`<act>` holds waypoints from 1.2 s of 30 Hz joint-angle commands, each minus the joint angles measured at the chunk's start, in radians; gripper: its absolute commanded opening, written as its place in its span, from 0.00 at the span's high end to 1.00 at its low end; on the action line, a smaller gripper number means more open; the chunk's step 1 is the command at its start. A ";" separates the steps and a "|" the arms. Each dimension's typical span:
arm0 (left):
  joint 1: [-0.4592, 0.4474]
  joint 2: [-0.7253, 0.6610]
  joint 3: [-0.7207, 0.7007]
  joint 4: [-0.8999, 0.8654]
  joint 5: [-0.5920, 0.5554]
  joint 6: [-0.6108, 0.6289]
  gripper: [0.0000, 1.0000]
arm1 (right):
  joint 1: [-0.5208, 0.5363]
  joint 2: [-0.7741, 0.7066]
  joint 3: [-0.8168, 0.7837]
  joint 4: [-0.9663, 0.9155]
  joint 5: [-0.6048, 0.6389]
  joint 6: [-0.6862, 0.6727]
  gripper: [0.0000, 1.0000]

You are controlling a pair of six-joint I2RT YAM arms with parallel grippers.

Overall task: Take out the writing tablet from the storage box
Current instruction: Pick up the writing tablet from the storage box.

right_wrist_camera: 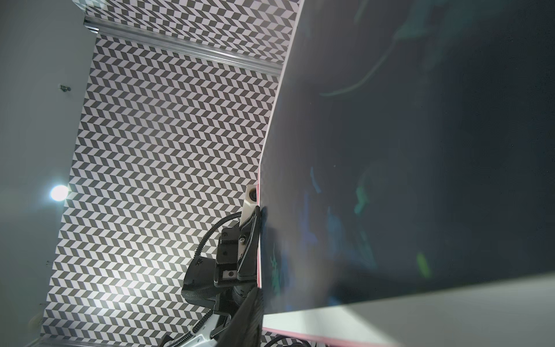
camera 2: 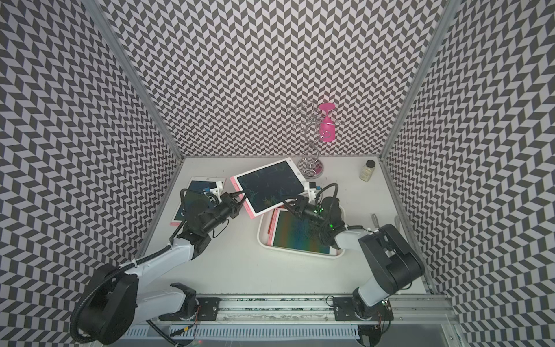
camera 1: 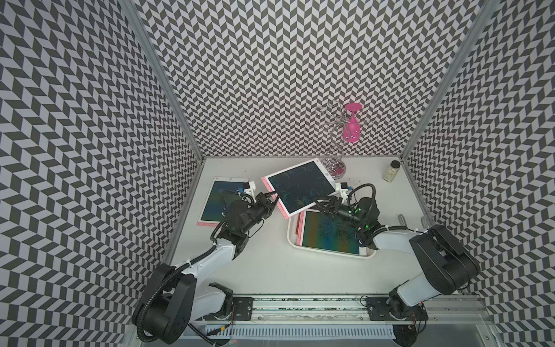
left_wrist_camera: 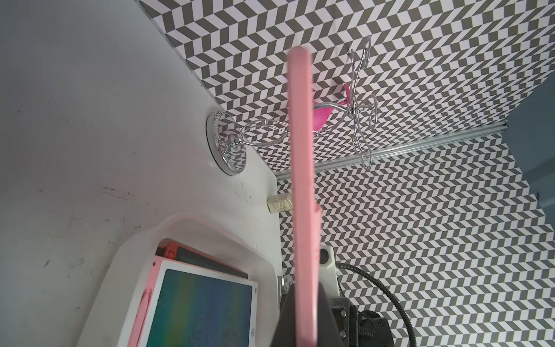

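Note:
A writing tablet [camera 1: 300, 187] with a dark screen, white bezel and pink edge hangs tilted above the table, over the far end of the storage box [camera 1: 330, 255]. My left gripper [camera 1: 271, 195] is shut on its pink left edge [left_wrist_camera: 301, 180]. My right gripper [camera 1: 321, 205] is at the tablet's near right corner, and its jaws stand open astride that edge. In the right wrist view the tablet's screen [right_wrist_camera: 420, 150] fills most of the picture, and one dark finger [right_wrist_camera: 247, 318] shows beside it. A second tablet [camera 1: 330, 231] with a rainbow screen lies in the white box.
A third tablet [camera 1: 219, 198] lies flat at the left, partly under my left arm. A wire stand [camera 1: 335, 168] holding a pink glass [camera 1: 351, 126] is at the back, close behind the raised tablet. A small jar [camera 1: 391, 171] sits at the back right. Patterned walls close three sides.

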 commanded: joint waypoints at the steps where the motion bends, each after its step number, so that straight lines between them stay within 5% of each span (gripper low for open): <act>1: -0.004 -0.007 -0.001 0.083 0.023 -0.019 1.00 | 0.008 0.000 0.028 0.062 0.003 -0.002 0.61; 23: -0.034 0.045 0.026 -0.020 0.084 0.007 0.96 | 0.006 0.070 0.162 -0.009 0.092 -0.049 0.90; 27: -0.033 0.050 0.028 -0.005 0.102 0.023 0.77 | 0.005 0.082 0.154 0.039 0.088 -0.037 0.92; 29: -0.030 0.040 0.028 -0.018 0.105 0.039 0.59 | 0.001 0.087 0.152 0.056 0.082 -0.034 0.92; 36: 0.039 -0.036 0.009 -0.112 0.094 0.087 0.44 | -0.015 0.100 0.149 0.067 0.044 -0.048 0.97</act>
